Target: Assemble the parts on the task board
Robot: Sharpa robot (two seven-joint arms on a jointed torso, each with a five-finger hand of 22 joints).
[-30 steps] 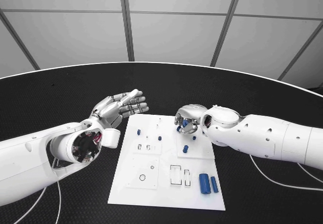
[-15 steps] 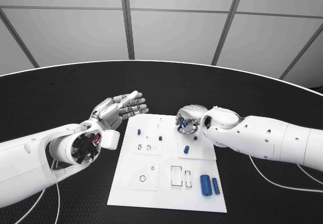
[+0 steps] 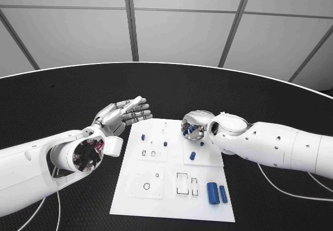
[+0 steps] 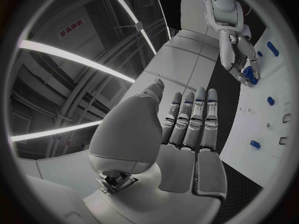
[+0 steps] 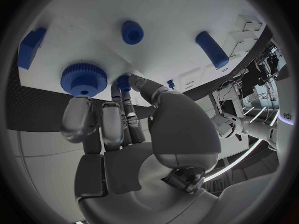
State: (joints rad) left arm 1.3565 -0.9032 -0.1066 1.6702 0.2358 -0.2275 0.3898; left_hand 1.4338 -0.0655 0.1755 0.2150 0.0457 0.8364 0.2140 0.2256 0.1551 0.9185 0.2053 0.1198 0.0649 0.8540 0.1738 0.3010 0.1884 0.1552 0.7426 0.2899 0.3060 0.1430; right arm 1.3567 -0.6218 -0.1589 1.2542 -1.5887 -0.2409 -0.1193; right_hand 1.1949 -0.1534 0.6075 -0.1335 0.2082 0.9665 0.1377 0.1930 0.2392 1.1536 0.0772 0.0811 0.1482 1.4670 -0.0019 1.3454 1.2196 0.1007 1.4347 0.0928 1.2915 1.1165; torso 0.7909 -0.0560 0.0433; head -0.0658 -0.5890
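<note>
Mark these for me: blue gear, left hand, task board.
blue gear [image 5: 83, 78], right wrist view, toothed top face.
left hand [image 3: 123, 114], head view, middle of the open palm.
task board [image 3: 139, 204], head view, bare near-left corner.

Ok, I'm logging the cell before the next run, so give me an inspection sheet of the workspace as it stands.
Surface: black table, round-edged.
Job's things: white task board mid-table; small blue parts standing on it, two blue cylinders lying at its near right; blue gear by the right hand's fingertips.
Clutter: nothing seen.
Hands: left hand raised beside the board, fingers apart, holding nothing; right hand over the board's far right, grip on a blue part cannot be told.
Cables: white cable on the table under the right arm.
Surroundings: grey panelled wall.
</note>
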